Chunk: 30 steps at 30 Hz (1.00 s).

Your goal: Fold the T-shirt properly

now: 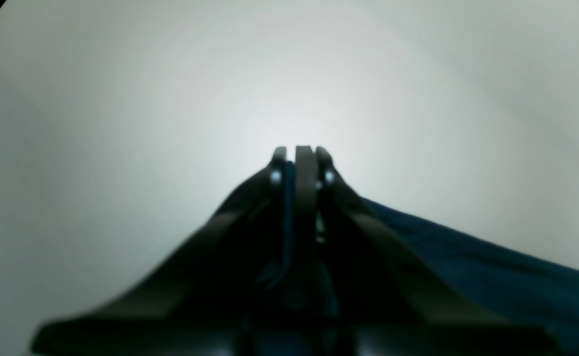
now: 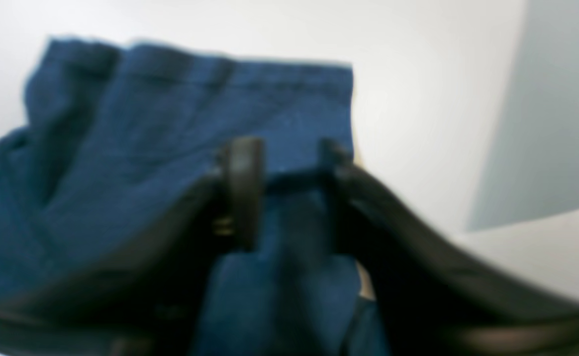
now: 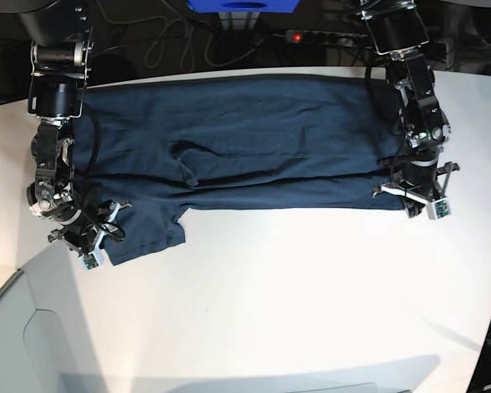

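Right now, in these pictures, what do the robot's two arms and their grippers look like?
Both arms are black and jointed, with dark cables running along them. The left arm shows a small green light near its wrist. Each wrist carries a small white-edged camera block. The left gripper has slim black fingers with shiny round screws near the tips. The right gripper has dark, rounded fingers, blurred here.

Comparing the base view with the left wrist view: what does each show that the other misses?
Only the base view shows the whole T-shirt spread across the white table, both arms, the right claw at a shirt corner, and cables behind. Only the left wrist view shows the left claw up close, shut on a thin fold of the fabric. Both show navy cloth, white tabletop and the left claw.
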{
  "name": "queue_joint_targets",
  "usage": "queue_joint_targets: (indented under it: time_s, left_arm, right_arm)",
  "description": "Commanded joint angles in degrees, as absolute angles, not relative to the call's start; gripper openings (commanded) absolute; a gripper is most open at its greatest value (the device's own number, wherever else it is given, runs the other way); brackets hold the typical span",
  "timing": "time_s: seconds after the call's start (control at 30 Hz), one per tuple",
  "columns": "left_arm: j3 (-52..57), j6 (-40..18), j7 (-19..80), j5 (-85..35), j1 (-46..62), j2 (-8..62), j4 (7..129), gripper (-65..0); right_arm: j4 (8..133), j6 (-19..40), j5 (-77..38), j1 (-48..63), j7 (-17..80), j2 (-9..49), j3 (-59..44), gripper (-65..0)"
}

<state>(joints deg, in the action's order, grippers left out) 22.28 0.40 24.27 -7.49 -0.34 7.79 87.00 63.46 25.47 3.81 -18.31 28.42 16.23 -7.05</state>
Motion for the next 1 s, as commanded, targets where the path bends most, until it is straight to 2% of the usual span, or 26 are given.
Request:
queue_joint_targets:
  time_s: [0.0, 0.1, 0.17, 0.5, 0.53, 0.6, 0.77, 0.87, 0.97]
  left_arm:
    - [22.4, 0.5, 23.0, -7.7, -1.2, 8.6, 88.1, -65.0]
    - [22.4, 0.5, 23.1, -7.7, -1.2, 8.4, 88.1, -65.0]
    - [22.4, 0.5, 23.1, -7.7, -1.2, 8.2, 88.1, -65.0]
    - [22.4, 0.5, 23.0, -7.7, -0.8, 8.1, 88.1, -65.0]
    - [22.4, 0.5, 23.0, -7.7, -0.8, 8.1, 88.1, -65.0]
    - [22.4, 0.5, 23.0, -7.7, -0.8, 8.1, 88.1, -65.0]
    - [22.4, 0.5, 23.0, -7.7, -0.8, 8.1, 88.1, -65.0]
    - [22.4, 0.5, 23.0, -7.7, -0.8, 8.1, 88.1, -65.0]
    - [22.4, 0.5, 23.0, -7.7, -0.8, 8.1, 88.1, -65.0]
  right_arm:
    - [63.8, 26.2, 3.0, -20.5, 27.0, 16.9, -7.3, -31.6]
    - [61.9, 26.4, 3.0, -21.1, 27.0, 16.9, -7.3, -18.7]
    - [60.1, 26.4, 3.0, -21.3, 26.9, 16.9, -7.3, -15.1]
    - [53.4, 26.5, 3.0, -23.3, 26.4, 16.9, -7.3, -16.2]
    - [53.4, 26.5, 3.0, -23.3, 26.4, 16.9, -7.3, -18.5]
    - [53.3, 26.6, 3.0, -23.3, 26.5, 16.9, -7.3, -28.0]
    - [53.5, 26.6, 3.0, -23.1, 26.5, 16.9, -7.3, -65.0]
    - [53.6, 26.6, 3.0, -23.2, 26.4, 16.9, -7.3, -62.2]
    - [55.0, 26.6, 3.0, -23.3, 26.4, 16.9, -7.3, -64.7]
